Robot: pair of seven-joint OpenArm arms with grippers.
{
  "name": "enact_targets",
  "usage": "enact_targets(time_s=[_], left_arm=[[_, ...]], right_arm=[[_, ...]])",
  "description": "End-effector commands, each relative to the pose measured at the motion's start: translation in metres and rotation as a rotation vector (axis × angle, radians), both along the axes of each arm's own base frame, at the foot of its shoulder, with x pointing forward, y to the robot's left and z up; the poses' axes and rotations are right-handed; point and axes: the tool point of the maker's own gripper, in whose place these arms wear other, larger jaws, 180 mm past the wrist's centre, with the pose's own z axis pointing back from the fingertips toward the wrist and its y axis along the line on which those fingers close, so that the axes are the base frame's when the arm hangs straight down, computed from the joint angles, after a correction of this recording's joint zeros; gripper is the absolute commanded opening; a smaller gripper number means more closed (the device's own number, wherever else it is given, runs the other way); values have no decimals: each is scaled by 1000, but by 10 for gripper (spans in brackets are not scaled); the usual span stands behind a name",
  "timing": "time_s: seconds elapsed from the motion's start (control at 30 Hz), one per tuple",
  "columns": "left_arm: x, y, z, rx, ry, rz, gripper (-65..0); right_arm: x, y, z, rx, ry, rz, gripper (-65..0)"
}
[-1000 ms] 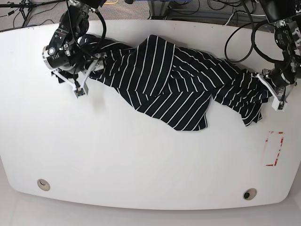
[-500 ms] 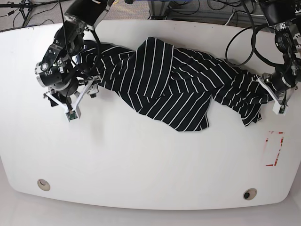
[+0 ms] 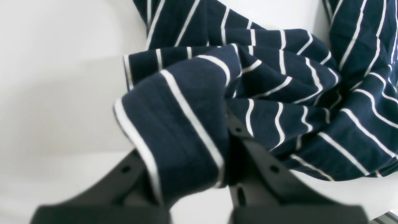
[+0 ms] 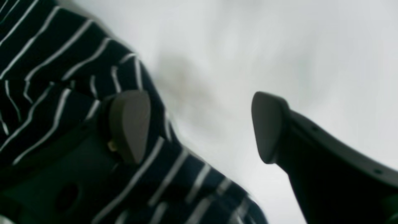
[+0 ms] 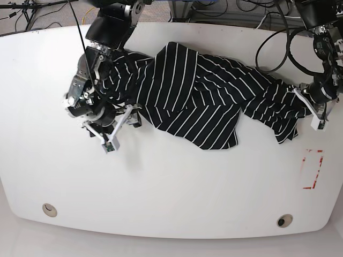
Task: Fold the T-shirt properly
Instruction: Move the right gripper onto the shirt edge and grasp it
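1. The T-shirt (image 5: 198, 96) lies crumpled on the white table (image 5: 171, 182), in the far half of the top, bunched into folds rather than spread flat.
2. Its long axis runs across the table from side to side in the base view, tilting slightly nearer toward that view's right; one broad flap hangs toward the near edge around the middle.
3. The end at the base view's right narrows into a gathered strip that leads straight into the left gripper (image 5: 312, 110), which is clamped tight on the T-shirt. The left wrist view shows a fold of striped cloth (image 3: 174, 133) pinched between the dark fingers (image 3: 258, 168), with the rest of the fabric heaped just beyond them.
4. The opposite end, at the base view's left, lies under and beside the right gripper (image 5: 119, 126). Its jaws stand wide apart and hold nothing.
5. In the right wrist view one fingertip (image 4: 129, 124) sits over the striped cloth, whether touching it I cannot tell, while the other fingertip (image 4: 267, 127) is over bare table, so the shirt's edge runs between the two.
6. A red-outlined marking (image 5: 312, 169) sits on the table near the left gripper, apart from the shirt.
7. Two round fittings (image 5: 49, 209) are set in the tabletop close to the near edge.
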Motion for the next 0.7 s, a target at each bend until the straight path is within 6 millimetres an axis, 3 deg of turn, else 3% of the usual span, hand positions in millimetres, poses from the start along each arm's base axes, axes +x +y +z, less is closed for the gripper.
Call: enact_targets(time_s=[0.0, 0.2, 0.37, 0.67], left_arm=[[8, 5, 13, 13, -44, 0, -650], [8, 5, 13, 14, -45, 0, -650], [8, 5, 13, 14, -45, 0, -650], [8, 5, 12, 13, -42, 1, -650]], right_arm=[[19, 17, 7, 60, -70, 29, -162], [25, 47, -13, 147, -66, 76, -162], [18, 55, -32, 176, -8, 84, -162], [10, 74, -49, 233, 25, 96, -162]])
